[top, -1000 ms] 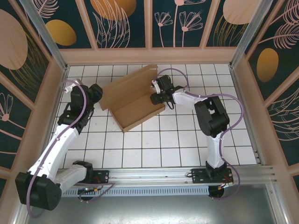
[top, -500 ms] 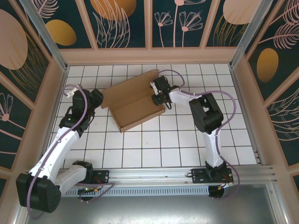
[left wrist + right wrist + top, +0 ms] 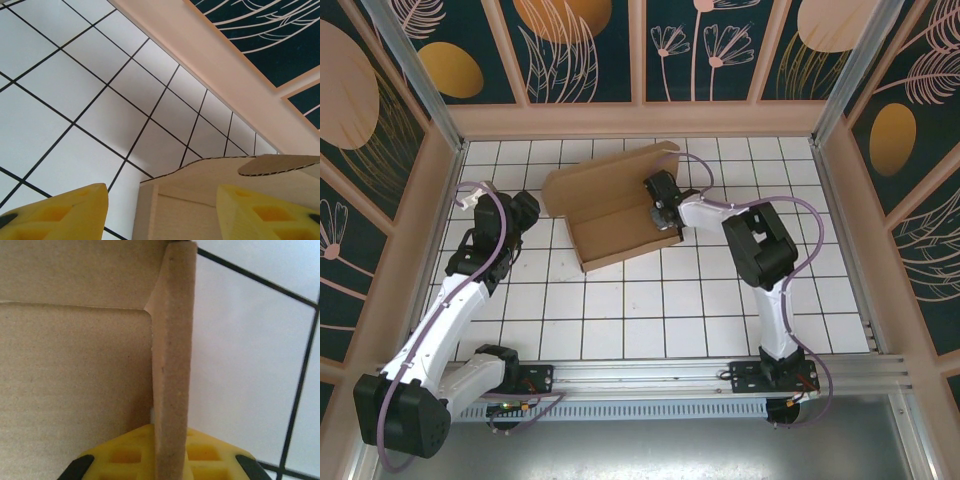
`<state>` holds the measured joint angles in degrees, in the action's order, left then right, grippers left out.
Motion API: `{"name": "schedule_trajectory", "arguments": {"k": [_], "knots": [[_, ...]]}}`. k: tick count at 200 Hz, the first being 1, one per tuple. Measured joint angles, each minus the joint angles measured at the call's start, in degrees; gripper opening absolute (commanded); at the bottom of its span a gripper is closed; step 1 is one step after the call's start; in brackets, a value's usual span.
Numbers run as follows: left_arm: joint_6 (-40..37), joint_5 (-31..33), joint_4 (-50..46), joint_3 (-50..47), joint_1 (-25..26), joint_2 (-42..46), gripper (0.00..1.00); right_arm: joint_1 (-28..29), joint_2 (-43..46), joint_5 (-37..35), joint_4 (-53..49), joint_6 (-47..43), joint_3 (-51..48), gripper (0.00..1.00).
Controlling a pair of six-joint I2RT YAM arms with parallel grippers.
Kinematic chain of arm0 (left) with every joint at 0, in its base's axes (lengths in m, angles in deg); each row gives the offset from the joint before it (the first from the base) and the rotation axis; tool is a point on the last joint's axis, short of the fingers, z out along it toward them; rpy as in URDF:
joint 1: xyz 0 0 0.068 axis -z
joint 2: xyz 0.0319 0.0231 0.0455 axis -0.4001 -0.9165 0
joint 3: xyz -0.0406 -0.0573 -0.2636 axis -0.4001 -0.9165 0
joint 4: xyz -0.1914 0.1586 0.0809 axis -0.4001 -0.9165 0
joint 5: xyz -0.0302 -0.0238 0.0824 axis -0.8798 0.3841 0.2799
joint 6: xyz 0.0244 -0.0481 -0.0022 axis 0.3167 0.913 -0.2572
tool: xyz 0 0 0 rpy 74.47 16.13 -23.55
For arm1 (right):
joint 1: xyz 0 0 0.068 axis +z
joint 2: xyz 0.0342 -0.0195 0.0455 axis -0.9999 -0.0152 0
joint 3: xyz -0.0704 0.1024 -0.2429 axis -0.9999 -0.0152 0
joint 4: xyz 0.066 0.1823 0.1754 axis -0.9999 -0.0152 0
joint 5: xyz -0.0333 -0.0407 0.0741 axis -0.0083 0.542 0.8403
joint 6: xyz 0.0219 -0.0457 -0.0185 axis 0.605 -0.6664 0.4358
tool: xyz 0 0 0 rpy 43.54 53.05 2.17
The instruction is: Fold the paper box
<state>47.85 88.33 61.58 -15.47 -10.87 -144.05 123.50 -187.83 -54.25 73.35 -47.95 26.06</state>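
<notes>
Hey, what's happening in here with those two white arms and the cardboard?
Two robot arms are folding a brown paper box on a white tiled table. The box is half formed: a shallow tray with its lid panel standing up at the back. The right arm has its jaws closed on the tray's right side wall. The left arm hangs beside the box's left end, jaws open and holding nothing.

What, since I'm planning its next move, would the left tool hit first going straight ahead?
Probably the paper box: its cardboard edge sits just ahead of the open left tool, though depth is unclear.
</notes>
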Motion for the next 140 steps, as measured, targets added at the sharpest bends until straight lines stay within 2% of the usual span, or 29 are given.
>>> {"name": "schedule_trajectory", "arguments": {"k": [37, 50, 79, 91, 106, 116, 140], "knots": [[-2.08, 1.33, 2.78, -1.77, 0.00, 1.07, 0.83, -0.74, 3.91, -2.34, 2.23, 4.09, -6.38, 0.30], [-3.06, 1.46, 4.28, -2.56, 0.00, 1.70, 0.82, -1.53, 5.73, -2.12, 2.45, 5.55, -8.83, 0.35], [-4.42, 1.11, 8.66, -3.52, 0.00, 1.36, 0.74, -3.85, 8.28, 0.74, 3.58, 7.85, -11.96, 0.58], [-4.04, 0.98, 11.41, -5.05, 0.00, 1.16, 0.79, -4.94, 9.79, 3.15, 4.83, 8.70, -13.90, 0.66], [-5.64, -0.09, 14.69, -7.82, 0.00, 1.16, 0.82, -5.92, 12.94, 7.10, 7.34, 9.46, -17.77, 0.69], [-8.00, -1.40, 16.13, -9.18, 0.00, 0.90, 0.81, -6.54, 16.22, 10.14, 9.29, 10.10, -20.85, 0.69], [-14.82, -6.01, 19.37, -9.70, 0.00, -0.70, 0.80, -8.81, 27.15, 19.12, 16.57, 11.06, -27.96, 0.62]]}}
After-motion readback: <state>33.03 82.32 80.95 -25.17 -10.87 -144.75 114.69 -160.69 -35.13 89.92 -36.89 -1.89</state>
